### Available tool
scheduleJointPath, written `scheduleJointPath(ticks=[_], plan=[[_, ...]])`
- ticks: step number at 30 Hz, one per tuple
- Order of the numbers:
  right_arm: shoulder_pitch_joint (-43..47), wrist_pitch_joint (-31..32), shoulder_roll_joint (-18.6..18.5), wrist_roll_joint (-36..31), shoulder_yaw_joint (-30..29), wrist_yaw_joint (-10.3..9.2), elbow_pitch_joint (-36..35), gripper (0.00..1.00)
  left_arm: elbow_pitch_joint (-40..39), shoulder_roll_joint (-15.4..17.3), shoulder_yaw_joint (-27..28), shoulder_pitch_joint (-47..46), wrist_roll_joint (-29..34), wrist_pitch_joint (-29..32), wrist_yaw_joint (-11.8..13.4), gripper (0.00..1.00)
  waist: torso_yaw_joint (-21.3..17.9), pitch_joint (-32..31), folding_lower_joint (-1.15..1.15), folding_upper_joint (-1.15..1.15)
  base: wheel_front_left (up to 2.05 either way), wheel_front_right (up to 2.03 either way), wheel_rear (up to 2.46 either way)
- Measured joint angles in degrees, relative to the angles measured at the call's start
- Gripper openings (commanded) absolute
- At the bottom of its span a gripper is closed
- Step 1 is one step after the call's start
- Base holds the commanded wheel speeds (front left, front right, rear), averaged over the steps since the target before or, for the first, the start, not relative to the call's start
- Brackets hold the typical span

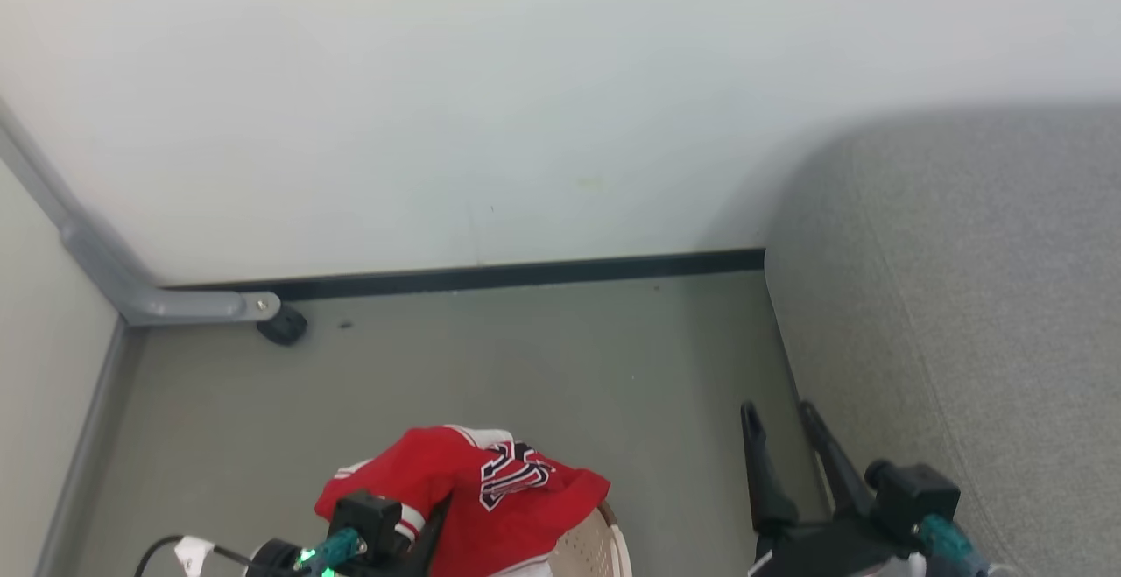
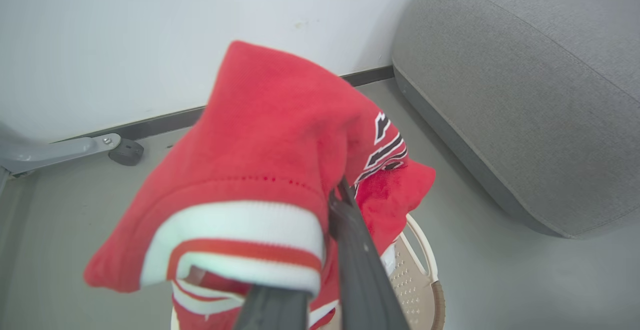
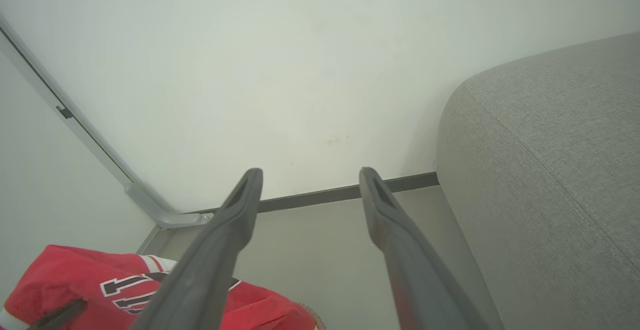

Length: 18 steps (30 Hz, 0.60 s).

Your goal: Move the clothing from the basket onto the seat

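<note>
A bright red piece of clothing [image 1: 473,489] with white trim and dark lettering hangs bunched above the basket [image 1: 595,551], lifted by my left gripper [image 1: 433,516]. In the left wrist view the left gripper [image 2: 337,197] is shut on the clothing [image 2: 260,144], the fabric draped over its fingers, with the cream basket [image 2: 417,275] below. My right gripper [image 1: 778,415] stands open and empty near the grey seat [image 1: 963,314]; its fingers [image 3: 240,205] point at the wall. The seat [image 2: 520,84] lies to the right of the basket. The clothing [image 3: 100,285] appears low left in the right wrist view.
A white wall with a dark baseboard [image 1: 490,277] closes off the far side. A grey metal leg with a black foot [image 1: 282,325] stands at the back left. Grey floor [image 1: 525,367] lies between basket, wall and seat.
</note>
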Motion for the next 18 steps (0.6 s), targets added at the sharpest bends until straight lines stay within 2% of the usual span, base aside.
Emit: scheduleJointPath(ticks=[5,10,16,18], plan=[[4.14,0.0,-0.43,-1.51,0.69,2.64,-0.15,1.0,-2.97,-0.2,0.83,3.86,0.0,0.0,1.21,0.0,0.46,-4.08,-0.01,0.0,0.0,0.0,0.0],[5.88,0.01,-1.54,-3.44,1.18,4.43,-0.99,1.0,-6.99,-0.27,1.8,6.14,0.16,0.0,2.53,0.0,0.9,-7.31,0.0,0.0,0.0,0.0,0.0],[7.2,0.01,-1.72,-4.99,1.59,4.94,-1.54,1.0,-11.02,-0.13,2.18,7.87,1.12,0.0,3.2,0.0,0.93,-8.13,0.0,0.01,0.0,0.0,0.0],[7.37,0.01,-1.87,-5.72,2.18,5.7,-1.52,1.0,-12.32,0.22,2.22,8.14,1.65,0.0,3.59,0.0,0.89,-8.04,0.01,0.01,0.0,0.0,0.0]])
